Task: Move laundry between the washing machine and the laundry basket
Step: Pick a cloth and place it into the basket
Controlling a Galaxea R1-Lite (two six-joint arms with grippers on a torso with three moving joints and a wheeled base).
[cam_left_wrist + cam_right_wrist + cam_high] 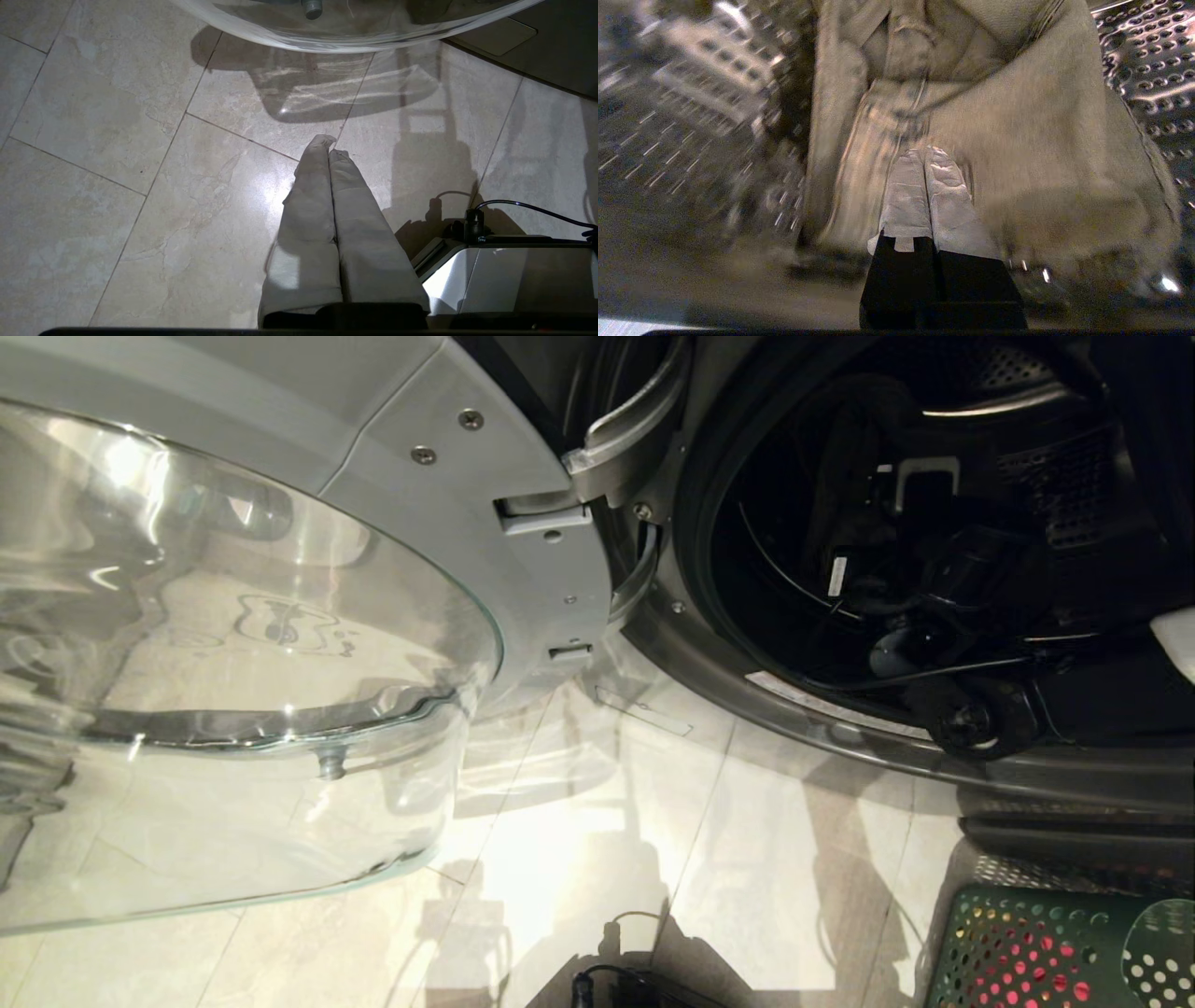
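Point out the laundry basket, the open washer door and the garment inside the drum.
laundry basket [1027, 947]: head view, its green perforated wall.
washer door [233, 644]: head view, the clear glass bowl.
grey-green garment [1017, 140]: right wrist view, its broad fabric panel beyond the shut right pincer.

Clear glossy glass door [233, 663] on the washing machine [653, 644], perforated shiny metal drum [1148, 70], rough grey-green denim-like garment [1017, 140] (coarse weave), polished stone floor [747, 859], green plastic basket [1027, 943].

One washing machine [840, 728], with one open glass door [233, 663]. One grey-green denim-like garment [1017, 140] lies in its drum. One green laundry basket [1027, 943]. Two grippers: left gripper [329, 150], right gripper [927, 150].
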